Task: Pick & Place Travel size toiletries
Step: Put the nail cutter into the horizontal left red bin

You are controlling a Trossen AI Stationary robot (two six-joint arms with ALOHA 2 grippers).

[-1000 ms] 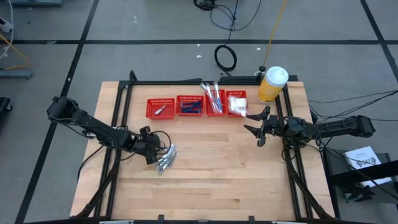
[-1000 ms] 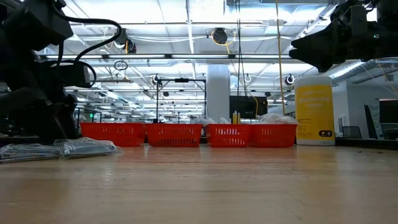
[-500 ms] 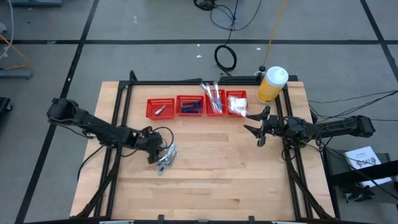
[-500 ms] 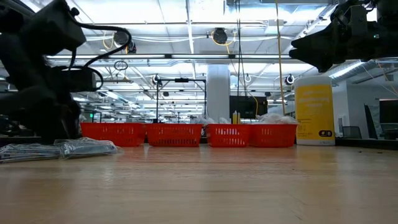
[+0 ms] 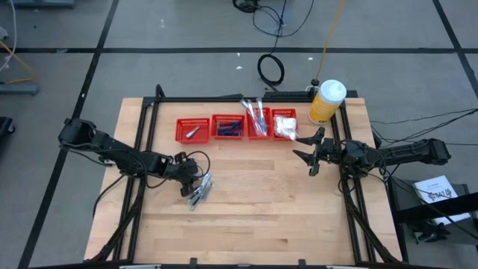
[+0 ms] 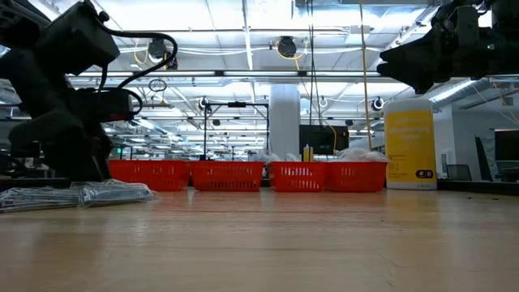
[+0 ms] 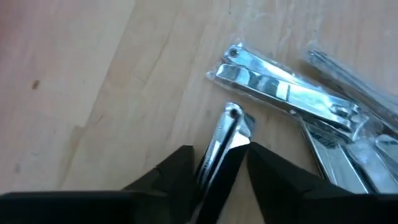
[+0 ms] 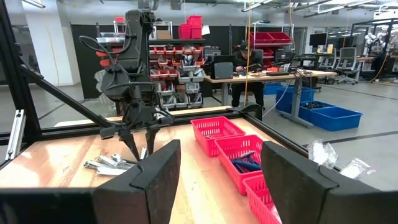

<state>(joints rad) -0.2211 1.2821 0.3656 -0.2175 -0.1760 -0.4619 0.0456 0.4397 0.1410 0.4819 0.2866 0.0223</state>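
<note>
Left gripper (image 7: pixel 217 163) is down at the pile of silvery clippers (image 5: pixel 198 189) on the bare table (image 5: pixel 261 217), its fingers (image 7: pixel 177 168) flanking one wrapped clipper (image 7: pixel 222 142), though I can't tell if they're gripping it. Right gripper (image 5: pixel 308 152) hovers spread wide and empty near the baskets (image 5: pixel 237 126).
</note>
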